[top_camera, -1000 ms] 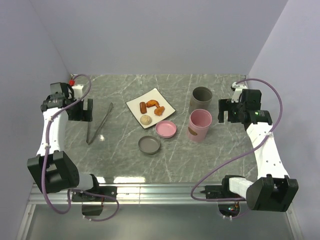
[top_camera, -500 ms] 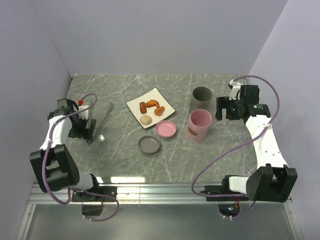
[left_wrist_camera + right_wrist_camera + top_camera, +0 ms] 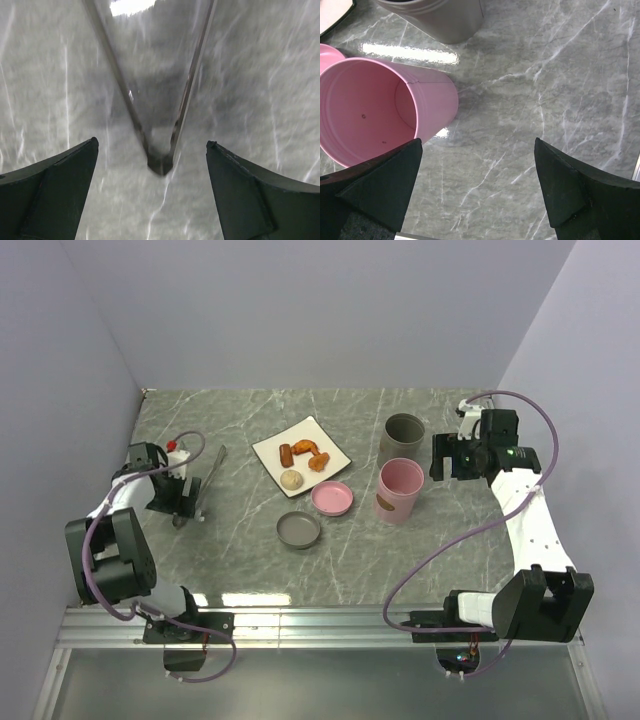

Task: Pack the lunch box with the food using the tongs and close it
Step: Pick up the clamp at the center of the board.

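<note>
Left tool is hanging wide open astride the joined end of the tongs, which are lying on the table left of the plate, long axis pointing straight ahead of it.

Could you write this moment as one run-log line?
left gripper: open around tongs at joined end | right gripper: open, beside pink container | food: on plate, unpacked

No writing, label, brand or number can be read anywhere — not on the cups, lids, plate or arms.
</note>
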Controlling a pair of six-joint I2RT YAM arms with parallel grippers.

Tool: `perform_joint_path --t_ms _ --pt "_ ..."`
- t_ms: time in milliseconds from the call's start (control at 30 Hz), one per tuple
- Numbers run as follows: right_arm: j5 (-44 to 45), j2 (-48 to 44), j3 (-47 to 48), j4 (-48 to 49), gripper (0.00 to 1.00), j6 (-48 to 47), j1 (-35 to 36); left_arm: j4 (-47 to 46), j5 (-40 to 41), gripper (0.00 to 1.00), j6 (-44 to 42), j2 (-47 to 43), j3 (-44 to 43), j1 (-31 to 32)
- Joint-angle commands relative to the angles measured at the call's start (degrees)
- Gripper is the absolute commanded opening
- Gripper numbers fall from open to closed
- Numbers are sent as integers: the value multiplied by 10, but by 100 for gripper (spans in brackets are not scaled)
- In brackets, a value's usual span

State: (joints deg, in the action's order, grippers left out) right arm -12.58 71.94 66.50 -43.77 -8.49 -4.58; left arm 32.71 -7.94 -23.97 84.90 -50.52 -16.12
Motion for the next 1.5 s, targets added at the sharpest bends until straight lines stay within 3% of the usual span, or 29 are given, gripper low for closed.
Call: perform_joint_path --t_ms 0,433,1267,1467 --pt "-6 -1 21 8 100 -6 -8 -68 -16 93 21 21 0 21" --pt "-8 0 21 13 100 -6 -18 -132 25 84 67 115 -40 57" --pt "-11 0 22 10 100 -4 -19 -143 37 83 81 168 -80 68" --pt "-11 -7 23 7 100 -5 -20 -121 20 69 88 144 -86 69"
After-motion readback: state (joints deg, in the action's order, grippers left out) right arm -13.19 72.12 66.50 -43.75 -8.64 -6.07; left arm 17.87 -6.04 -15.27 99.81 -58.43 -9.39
